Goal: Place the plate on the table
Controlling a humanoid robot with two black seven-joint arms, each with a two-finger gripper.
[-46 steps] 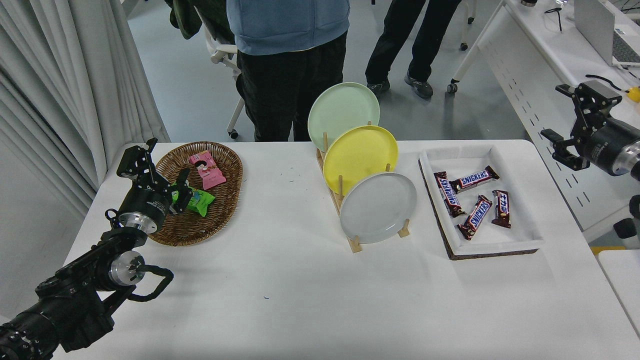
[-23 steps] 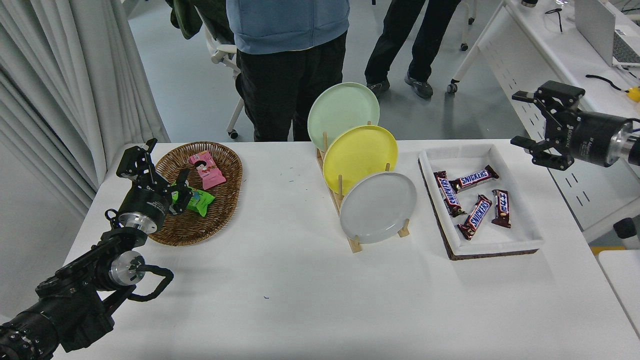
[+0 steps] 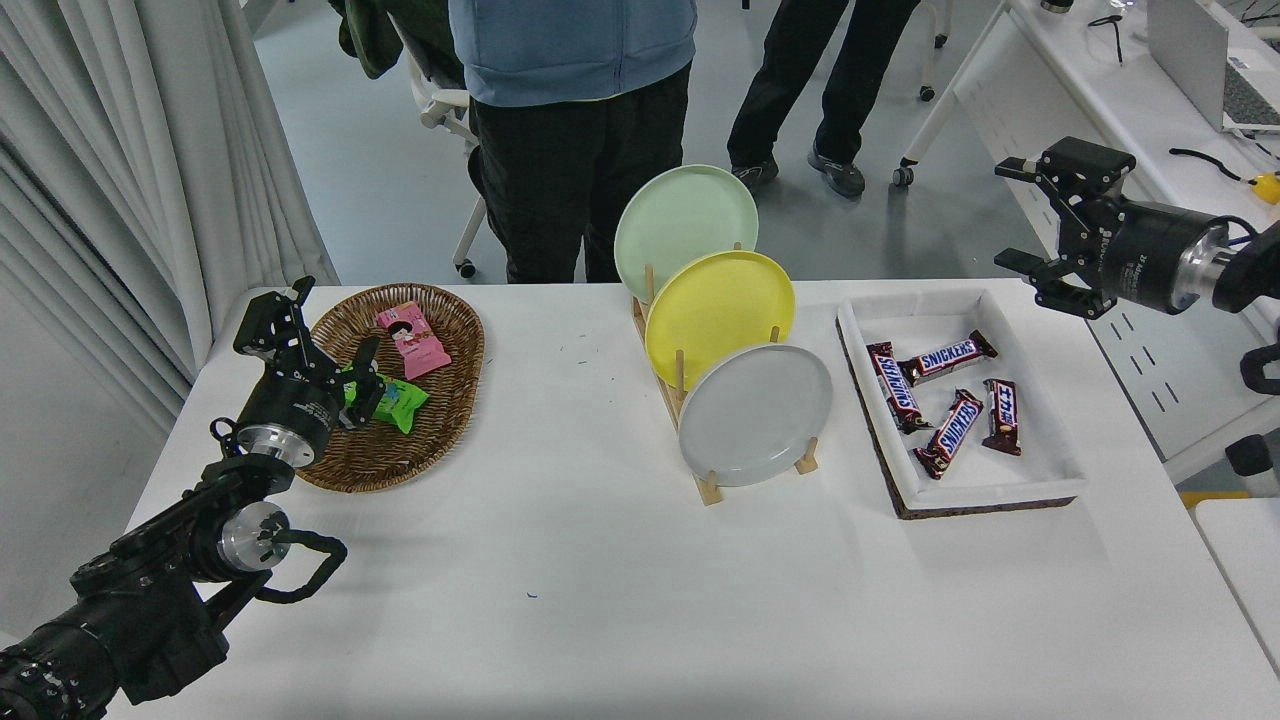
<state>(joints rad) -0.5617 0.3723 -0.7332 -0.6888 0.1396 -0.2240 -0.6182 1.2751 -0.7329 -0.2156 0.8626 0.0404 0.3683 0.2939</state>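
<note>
- Hovering off the counter's far right corner, the right hand [image 3: 1018,218] is being held with its fingers spread wide and nothing between them, pointing left toward the rack.
- Well apart from that hand, the grey plate [image 3: 756,415] is being kept on edge in the nearest slot of the wooden rack [image 3: 708,487], leaning back against the yellow plate [image 3: 720,315], with the pale green plate [image 3: 686,232] standing behind both.
- Between hand and plate, the white tray [image 3: 965,489] of chocolate bars [image 3: 948,360] is being left in the likely path; a low sweep is judged likely to clip its wall or scatter the bars.
- A grasp on the thin raised rim is being judged risky: a shallow or off-centre pinch could let the plate slip or swing, and a push instead of a lift could knock the yellow plate or drag the light rack across the counter [image 3: 620,600].
- The clear area in front of the rack is being judged the safest place for setting the plate down.
- Compared with a second ago, the right hand is being shown further left and higher, turned to face the rack; plates, tray and basket [image 3: 440,420] are being shown unmoved.
- The left hand [image 3: 325,345] is being kept parked at the basket's near-left edge, fingers spread.
</note>
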